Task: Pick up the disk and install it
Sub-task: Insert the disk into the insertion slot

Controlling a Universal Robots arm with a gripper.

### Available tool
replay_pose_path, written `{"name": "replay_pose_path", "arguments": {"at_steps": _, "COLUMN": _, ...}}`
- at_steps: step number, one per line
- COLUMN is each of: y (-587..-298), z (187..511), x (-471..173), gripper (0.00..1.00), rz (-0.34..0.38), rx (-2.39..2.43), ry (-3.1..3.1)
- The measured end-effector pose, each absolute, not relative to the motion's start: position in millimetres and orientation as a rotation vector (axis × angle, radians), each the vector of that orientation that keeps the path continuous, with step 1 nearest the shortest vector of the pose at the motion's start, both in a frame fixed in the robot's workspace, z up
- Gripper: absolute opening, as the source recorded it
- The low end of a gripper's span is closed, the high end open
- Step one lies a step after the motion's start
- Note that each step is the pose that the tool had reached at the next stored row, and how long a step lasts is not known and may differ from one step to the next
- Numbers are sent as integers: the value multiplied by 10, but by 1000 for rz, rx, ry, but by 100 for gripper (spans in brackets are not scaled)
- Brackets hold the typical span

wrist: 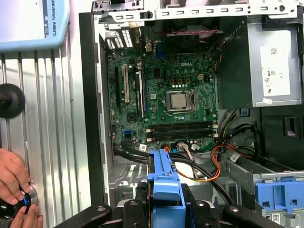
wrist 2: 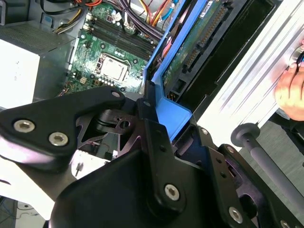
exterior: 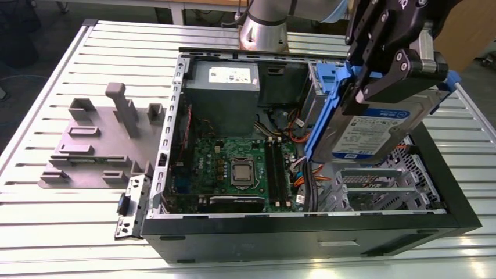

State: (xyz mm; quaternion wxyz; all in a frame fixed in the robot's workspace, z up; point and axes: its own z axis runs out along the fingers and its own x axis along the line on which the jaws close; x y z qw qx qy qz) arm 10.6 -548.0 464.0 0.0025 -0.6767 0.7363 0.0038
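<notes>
Fingers [exterior: 399, 72] are clenched on the disk [exterior: 372, 131], gripping its blue carrier rails. The disk hangs tilted, label showing, above the drive-bay side of the open computer case [exterior: 310, 235], which stands on the slatted worktop [exterior: 78, 232]. Deeper inside lies the motherboard [exterior: 232, 168], and at the far end sits the grey power supply [exterior: 225, 87].
</notes>
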Motion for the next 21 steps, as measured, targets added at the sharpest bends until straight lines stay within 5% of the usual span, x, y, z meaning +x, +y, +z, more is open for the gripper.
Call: {"name": "replay_pose_path", "arguments": {"at_steps": 21, "y": -5552, "z": 4574, "x": 300, "gripper": 37, "rz": 13, "rx": -2139, "ry": 2294}}
